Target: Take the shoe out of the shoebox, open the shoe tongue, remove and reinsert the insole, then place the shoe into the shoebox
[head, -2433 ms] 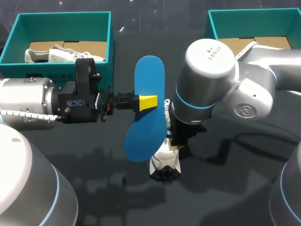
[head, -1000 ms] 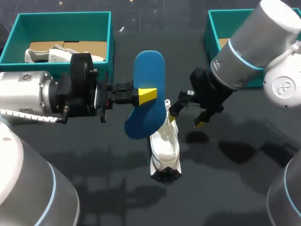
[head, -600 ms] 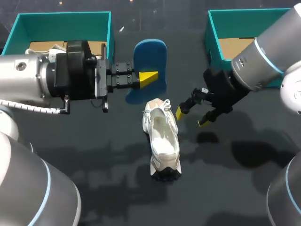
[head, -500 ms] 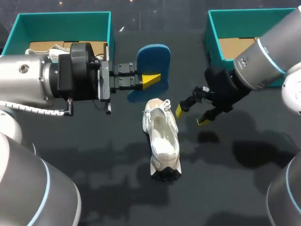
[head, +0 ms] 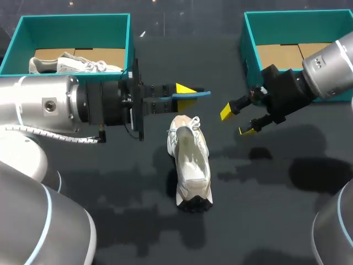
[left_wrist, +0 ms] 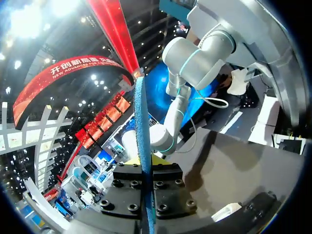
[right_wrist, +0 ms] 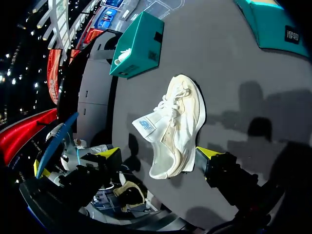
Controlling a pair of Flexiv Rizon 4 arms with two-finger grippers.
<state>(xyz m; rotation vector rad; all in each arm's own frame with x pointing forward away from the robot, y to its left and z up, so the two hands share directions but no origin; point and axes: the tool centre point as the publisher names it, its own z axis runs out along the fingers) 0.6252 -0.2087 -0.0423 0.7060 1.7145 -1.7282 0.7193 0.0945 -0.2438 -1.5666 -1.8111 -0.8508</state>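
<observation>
A white shoe (head: 190,160) lies on the dark table (head: 110,193), its toe toward the back. Just behind its toe end, my left gripper (head: 186,95) is shut on a blue insole (head: 201,93) that is turned edge-on. In the left wrist view the insole (left_wrist: 141,126) stands as a thin blue strip clamped between the fingers of the left gripper (left_wrist: 144,163). My right gripper (head: 238,120) hangs open and empty to the right of the shoe, apart from it. In the right wrist view the shoe (right_wrist: 176,124) lies ahead of one yellow fingertip (right_wrist: 207,152).
A teal shoebox (head: 131,41) at the back left holds another white shoe (head: 71,63). A second teal shoebox (head: 246,38) at the back right shows only its cardboard floor. In the right wrist view the left box (right_wrist: 139,46) sits beyond the shoe.
My left gripper has turned the insole from flat-on to edge-on. My right gripper has drawn back to the right, away from the shoe.
</observation>
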